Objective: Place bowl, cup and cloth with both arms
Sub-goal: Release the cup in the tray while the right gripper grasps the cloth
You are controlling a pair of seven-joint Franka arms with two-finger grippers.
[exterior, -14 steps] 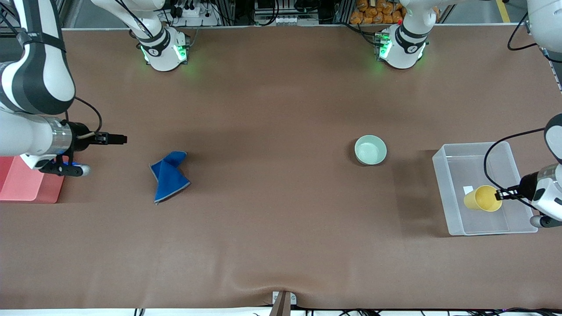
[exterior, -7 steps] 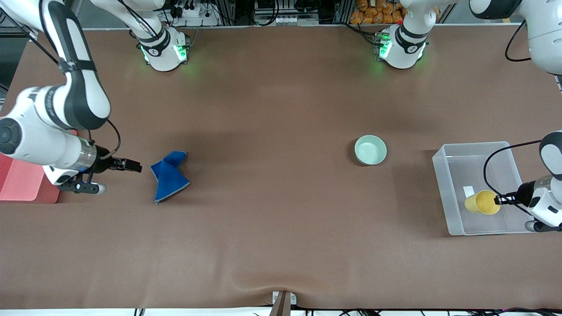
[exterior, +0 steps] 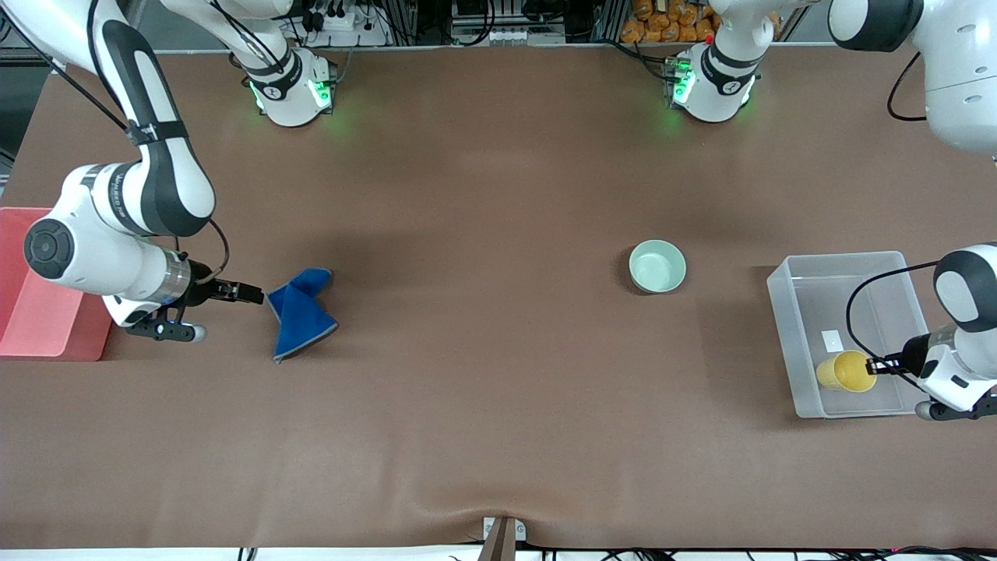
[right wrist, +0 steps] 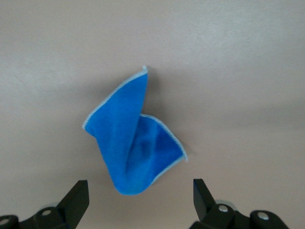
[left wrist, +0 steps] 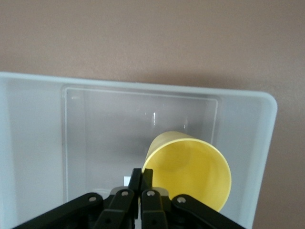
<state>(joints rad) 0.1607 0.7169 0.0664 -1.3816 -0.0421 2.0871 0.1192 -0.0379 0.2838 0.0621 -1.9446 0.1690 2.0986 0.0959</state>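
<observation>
The left tool [exterior: 878,365] is pinching the rim of the cup [exterior: 843,372], its fingers closed tight on the yellow wall, and it is holding the cup tilted inside the clear bin [exterior: 787,312] at the left arm's end of the desk [exterior: 483,195]. Compared with a second ago the cup is sitting lower in the bin and nearer the front camera, so the drop-off is probably almost finished; whether the cup is already touching the bin floor is hard to say from these views.

The right tool [exterior: 251,294] is now arriving just beside the cloth [exterior: 301,313], having swung in from over the red tray [exterior: 31,327]. Its fingers are standing wide apart with nothing between them, framing the crumpled blue cloth in the right wrist view. This looks like the approach to a grasp.

The bowl [exterior: 657,266] is lying untouched on the desk, between the cloth and the bin, still waiting for its turn.
</observation>
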